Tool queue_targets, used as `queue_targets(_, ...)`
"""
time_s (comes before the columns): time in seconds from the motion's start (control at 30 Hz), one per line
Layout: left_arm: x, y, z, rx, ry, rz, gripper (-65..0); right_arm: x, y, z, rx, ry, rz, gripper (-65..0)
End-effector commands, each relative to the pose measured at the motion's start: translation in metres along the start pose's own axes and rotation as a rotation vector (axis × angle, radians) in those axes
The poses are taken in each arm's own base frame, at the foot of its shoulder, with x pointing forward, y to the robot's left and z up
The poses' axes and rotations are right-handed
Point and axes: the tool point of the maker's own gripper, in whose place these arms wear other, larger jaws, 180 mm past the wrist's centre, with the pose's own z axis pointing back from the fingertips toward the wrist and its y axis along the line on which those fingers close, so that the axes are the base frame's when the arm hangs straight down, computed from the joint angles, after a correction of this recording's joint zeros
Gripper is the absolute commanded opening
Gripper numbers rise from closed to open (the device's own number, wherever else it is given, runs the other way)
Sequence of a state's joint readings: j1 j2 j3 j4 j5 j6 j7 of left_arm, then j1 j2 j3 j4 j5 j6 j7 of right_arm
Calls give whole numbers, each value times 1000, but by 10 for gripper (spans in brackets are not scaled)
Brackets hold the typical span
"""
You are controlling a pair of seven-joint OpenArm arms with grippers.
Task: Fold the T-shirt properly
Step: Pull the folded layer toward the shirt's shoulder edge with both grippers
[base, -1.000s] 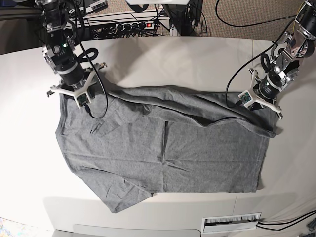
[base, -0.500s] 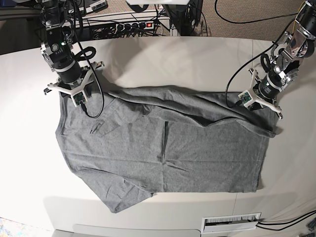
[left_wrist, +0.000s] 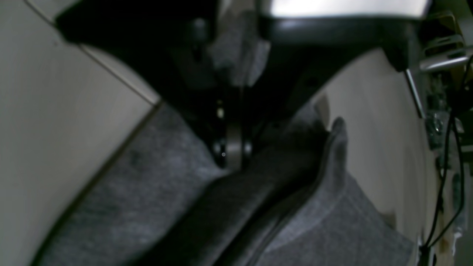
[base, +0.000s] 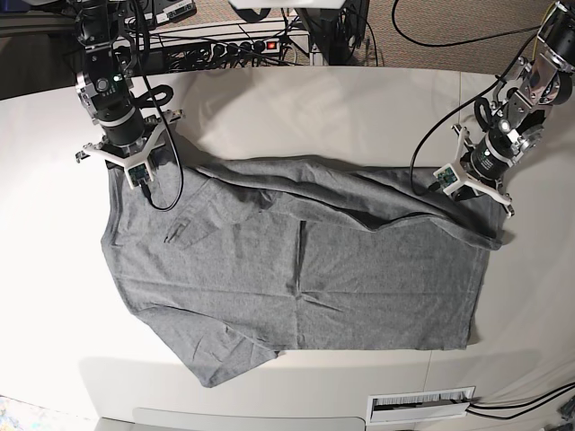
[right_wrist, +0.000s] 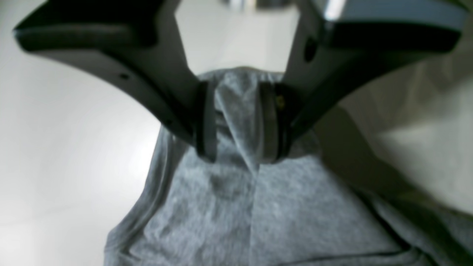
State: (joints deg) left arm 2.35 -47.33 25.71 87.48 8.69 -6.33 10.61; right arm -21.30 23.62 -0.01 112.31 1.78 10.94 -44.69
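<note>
Right end effector [base: 126, 172] farther back; T-shirt [base: 296, 269] crosswise.

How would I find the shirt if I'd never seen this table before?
Look at the big white table between the two robot arms. The T-shirt lies spread across its middle, plain grey. It is the only cloth there, and each arm's tool touches a back corner.
</note>
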Motion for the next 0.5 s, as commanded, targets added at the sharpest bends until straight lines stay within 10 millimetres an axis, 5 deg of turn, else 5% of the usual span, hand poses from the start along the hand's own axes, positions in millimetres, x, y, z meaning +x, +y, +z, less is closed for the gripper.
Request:
queue_targets(0.0, 1, 10, 2, 11, -13, -20, -650, 14, -8, 2, -18, -56, -1, -463)
queue_targets(0.13, 3, 10, 3, 11, -20, -21, -650, 13, -5, 2, -2, -52, -18, -639)
queue_targets(0.47, 3, 10, 3, 11, -20, -21, -650, 31, -28, 3, -112, -128, -22, -650)
